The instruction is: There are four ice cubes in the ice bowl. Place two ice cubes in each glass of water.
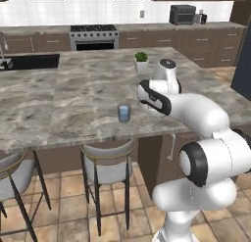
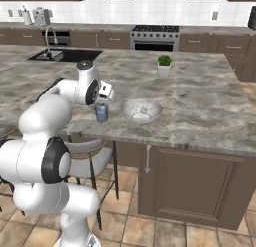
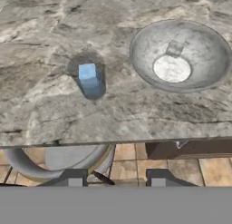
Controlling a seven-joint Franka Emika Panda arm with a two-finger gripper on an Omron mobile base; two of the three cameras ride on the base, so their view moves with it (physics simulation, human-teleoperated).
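A: Looking down along the hand, found the ice bowl (image 3: 199, 78) on the marble counter (image 3: 41, 32), close to the front edge. Held one ice cube (image 3: 174, 48), lying on the inner slope just beside the pale flat bottom.

B: And the glass of water (image 3: 92, 85)?

A: Stood upright just left of the ice bowl, apart from it. Carried a pale blue cube (image 3: 87, 72) at its top, inside the rim. Could not tell whether a second one lay underneath.

B: State of the gripper (image 3: 117, 178)?

A: Stood parted, with the two dark finger tips (image 3: 74, 177) well apart and nothing between them. Gripped nothing.

B: Placed where, against the ice bowl?

A: Hung left of the ice bowl and higher, just above the glass, going by the right base view. Touched neither.

B: Anything else around the ice bowl?

A: Noted a potted plant (image 2: 164, 66) in a small white pot behind the ice bowl and slightly to the right, well apart. Spotted a sink (image 2: 65, 55) far off to the left and behind, sunk into the same counter. Made out a stove (image 2: 155, 36) against the back wall, far beyond the ice bowl. Caught a grey stool (image 1: 108, 162) below and left of the ice bowl, tucked under the counter's edge.
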